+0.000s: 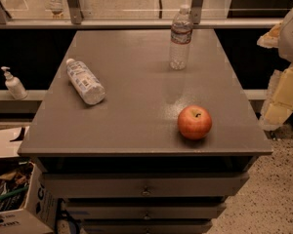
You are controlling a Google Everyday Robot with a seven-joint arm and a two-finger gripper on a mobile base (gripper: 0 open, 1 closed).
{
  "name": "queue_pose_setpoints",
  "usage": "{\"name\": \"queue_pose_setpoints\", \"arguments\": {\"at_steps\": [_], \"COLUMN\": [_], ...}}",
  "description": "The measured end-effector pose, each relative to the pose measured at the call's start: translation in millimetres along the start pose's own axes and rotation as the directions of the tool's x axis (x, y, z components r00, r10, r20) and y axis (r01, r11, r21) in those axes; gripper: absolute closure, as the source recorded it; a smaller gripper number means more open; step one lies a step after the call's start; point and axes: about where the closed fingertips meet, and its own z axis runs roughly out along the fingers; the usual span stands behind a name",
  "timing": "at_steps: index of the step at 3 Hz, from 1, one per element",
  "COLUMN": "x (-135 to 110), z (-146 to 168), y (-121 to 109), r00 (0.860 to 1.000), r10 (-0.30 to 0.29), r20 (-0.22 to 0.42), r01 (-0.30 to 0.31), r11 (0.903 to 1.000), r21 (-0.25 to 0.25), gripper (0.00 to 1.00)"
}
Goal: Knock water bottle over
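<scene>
The water bottle (180, 38) stands upright near the far edge of the grey table (136, 130), right of centre. It is slim, clear and ribbed, with a white cap and a narrow label band near the top. My gripper (273, 111) hangs at the right edge of the view, beyond the table's right side and well apart from the bottle. It is empty.
A fatter white-labelled bottle (85, 82) lies on its side at the table's left. A red apple (195, 122) sits near the front right. A small white pump bottle (12, 83) stands on a ledge to the left. Cardboard boxes (14, 199) sit on the floor at lower left.
</scene>
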Motion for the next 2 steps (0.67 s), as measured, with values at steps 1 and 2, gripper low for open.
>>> {"name": "queue_pose_setpoints", "arguments": {"at_steps": [1,2], "x": [0.0,0.2], "z": [0.0,-0.1], "y": [0.0,-2.4], "r00": [1.0,1.0], "r10": [0.0,0.002], "r20": [0.0,0.012], "r01": [0.0,-0.002], "r11": [1.0,1.0], "r21": [0.0,0.0], "gripper": [0.0,0.0]}}
